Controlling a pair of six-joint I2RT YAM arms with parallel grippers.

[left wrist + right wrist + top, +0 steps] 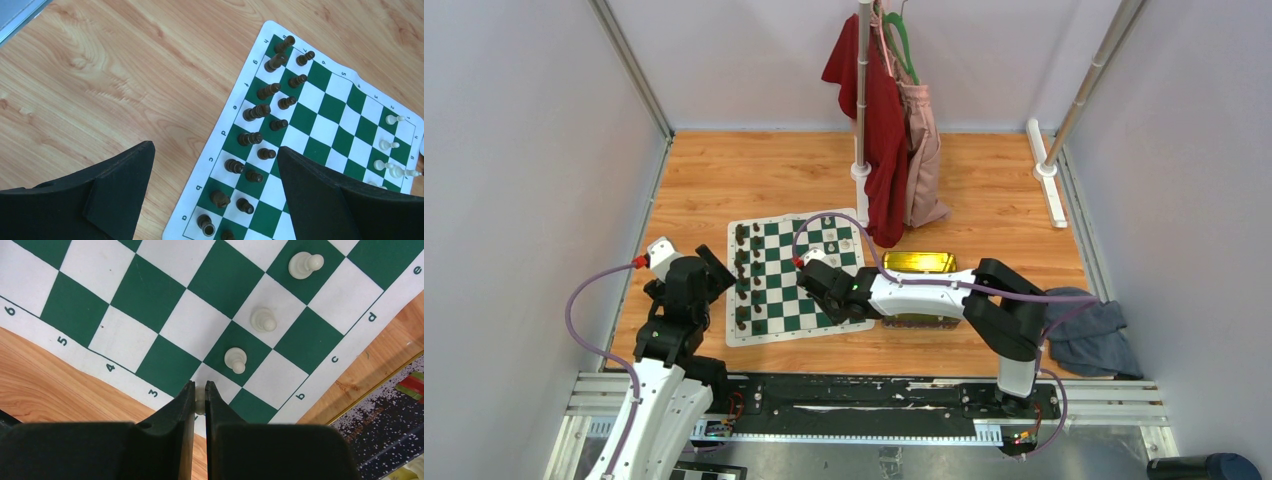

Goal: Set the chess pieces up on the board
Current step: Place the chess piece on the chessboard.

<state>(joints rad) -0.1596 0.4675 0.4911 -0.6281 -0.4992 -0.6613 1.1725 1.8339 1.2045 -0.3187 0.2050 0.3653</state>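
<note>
The board (784, 275) lies flat on the wooden table, its green and white squares also filling the right wrist view (165, 285). My right gripper (200, 387) is shut on a cream-white chess piece (200, 396), low over a white square by the board's near right corner. Three white pawns (235, 360) (263, 320) (303, 265) stand in a line just beyond it. Dark brown chessmen (255, 111) fill two files along the board's left edge. My left gripper (215, 148) hangs open above that edge, holding nothing. More white pieces (394, 119) stand at the far side.
A yellow-green tray (919, 262) sits just right of the board, under my right arm. A pole with a red cloth (879, 130) and a pink garment (919, 150) stands behind. A grey cloth (1089, 335) lies at the right edge.
</note>
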